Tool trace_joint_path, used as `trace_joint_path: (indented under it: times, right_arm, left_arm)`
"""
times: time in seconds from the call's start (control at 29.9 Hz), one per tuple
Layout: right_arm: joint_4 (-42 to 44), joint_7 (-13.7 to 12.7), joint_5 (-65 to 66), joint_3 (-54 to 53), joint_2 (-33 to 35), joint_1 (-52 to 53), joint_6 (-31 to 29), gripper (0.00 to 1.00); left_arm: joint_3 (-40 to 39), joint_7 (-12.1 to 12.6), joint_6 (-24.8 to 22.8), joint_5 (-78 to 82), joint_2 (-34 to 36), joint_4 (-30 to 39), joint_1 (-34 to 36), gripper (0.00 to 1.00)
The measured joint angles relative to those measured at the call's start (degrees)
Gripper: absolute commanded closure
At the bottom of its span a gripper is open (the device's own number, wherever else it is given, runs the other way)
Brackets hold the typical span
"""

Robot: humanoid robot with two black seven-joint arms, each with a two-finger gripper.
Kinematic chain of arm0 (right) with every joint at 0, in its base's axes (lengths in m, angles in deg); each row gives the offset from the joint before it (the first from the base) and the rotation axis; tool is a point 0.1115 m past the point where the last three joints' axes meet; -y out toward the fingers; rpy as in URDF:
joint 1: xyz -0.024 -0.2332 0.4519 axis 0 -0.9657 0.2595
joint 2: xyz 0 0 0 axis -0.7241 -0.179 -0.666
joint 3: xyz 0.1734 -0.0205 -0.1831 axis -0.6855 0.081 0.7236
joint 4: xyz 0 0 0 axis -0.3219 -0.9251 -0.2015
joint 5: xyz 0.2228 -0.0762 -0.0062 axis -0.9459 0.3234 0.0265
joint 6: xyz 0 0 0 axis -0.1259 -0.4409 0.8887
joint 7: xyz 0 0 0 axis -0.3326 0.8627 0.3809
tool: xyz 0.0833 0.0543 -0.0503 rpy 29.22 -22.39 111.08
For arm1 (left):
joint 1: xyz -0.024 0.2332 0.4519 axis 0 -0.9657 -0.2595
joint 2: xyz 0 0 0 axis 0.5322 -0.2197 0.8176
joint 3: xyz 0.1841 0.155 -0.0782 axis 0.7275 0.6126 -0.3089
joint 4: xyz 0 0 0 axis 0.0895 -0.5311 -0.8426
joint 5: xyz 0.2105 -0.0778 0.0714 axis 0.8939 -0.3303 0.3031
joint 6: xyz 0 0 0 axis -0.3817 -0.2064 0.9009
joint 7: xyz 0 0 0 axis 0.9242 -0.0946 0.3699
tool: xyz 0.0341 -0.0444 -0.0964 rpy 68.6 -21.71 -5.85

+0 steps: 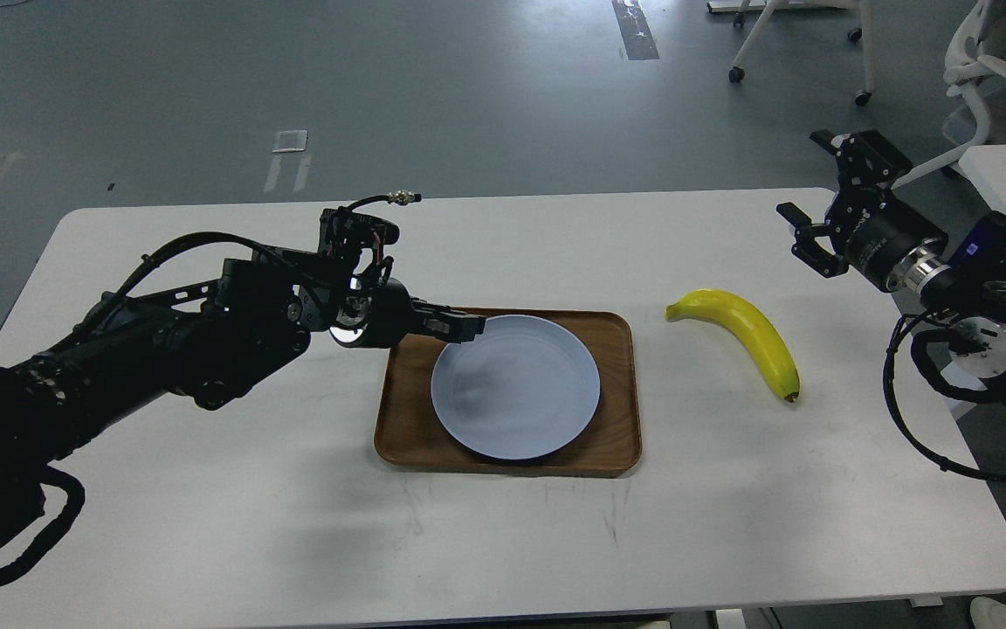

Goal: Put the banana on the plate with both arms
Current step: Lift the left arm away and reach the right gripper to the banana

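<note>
While our left arm reaches in from the left edge across the white table point(206, 524), our left gripper point(459, 328) hangs over the far-left corner of the brown wooden tray point(616, 437), its tip right at the left rim of the pale-blue plate point(515, 386). We see its fingers point(446, 325) side-on as one dark block, so we cannot tell whether they are parted or closed, nor whether they touch the plate. Just beyond that tip, to its right, the plate lies flat inside the tray with nothing on it. Further right of the tray, and apart from it, the banana point(743, 336) lies on the bare table, its stem end pointing back toward the tray and its dark tip toward the near-right side. Our right gripper point(804, 201) hovers above the far-right part of the table, up and to the right of the banana and well apart from it; its two fingers point(795, 218) stand spread with a clear gap between them and nothing in it. Behind the table, on the grey floor, stand white chairs point(983, 61) on castors.
</note>
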Motion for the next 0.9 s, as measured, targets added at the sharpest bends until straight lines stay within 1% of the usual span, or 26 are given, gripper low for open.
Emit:
trace_joint_path:
  times: [0.13, 0.27, 0.33, 0.4, 0.43, 0.5, 0.67, 0.8, 0.9]
  right_arm:
    - [-0.23, 0.0, 5.11, 2.6, 1.45, 1.1, 0.0, 0.0]
    - [-1.89, 0.0, 17.49, 5.97, 4.08, 4.9, -0.01, 0.0]
    - [-3.05, 0.0, 23.47, 7.02, 5.52, 6.98, -0.01, 0.0]
    - [-3.9, 0.0, 29.13, 7.87, 6.45, 8.94, -0.02, 0.0]
    - [-4.3, 0.0, 32.89, 8.64, 6.83, 10.21, -0.01, 0.0]
    - [-4.71, 0.0, 39.21, 10.34, 7.14, 12.35, -0.02, 0.0]
    - [-4.8, 0.0, 51.18, 16.67, 6.1, 16.49, -0.01, 0.0]
    - [-4.06, 0.01, 58.14, 25.24, 1.83, 17.9, 0.33, 0.0]
    - [-1.78, 0.01, 59.52, 31.1, -1.64, 18.07, 3.14, 0.0]
  left_arm:
    - [-0.49, -0.52, 0.17, -15.93, 2.15, 0.06, 2.91, 0.03]
    - [-0.82, -1.35, 0.15, -39.73, 6.27, 0.45, 3.55, 0.02]
    - [-1.71, -2.73, 0.09, -51.4, 8.07, 0.65, 3.62, 0.02]
    - [-3.51, -4.32, 0.0, -57.61, 9.5, 0.91, 3.52, 0.02]
    - [-5.21, -5.14, -0.13, -59.51, 10.26, 1.01, 3.17, 0.02]
    - [-8.56, -5.95, -0.54, -61.18, 11.28, 1.33, 2.13, 0.02]
    - [-16.1, -6.26, -0.8, -61.83, 13.21, 3.83, -1.69, 0.02]
    - [-18.87, -6.29, -0.89, -61.84, 14.77, 7.4, -4.77, 0.03]
    - [-19.26, -6.29, -0.89, -61.87, 15.6, 8.58, -5.86, 0.02]
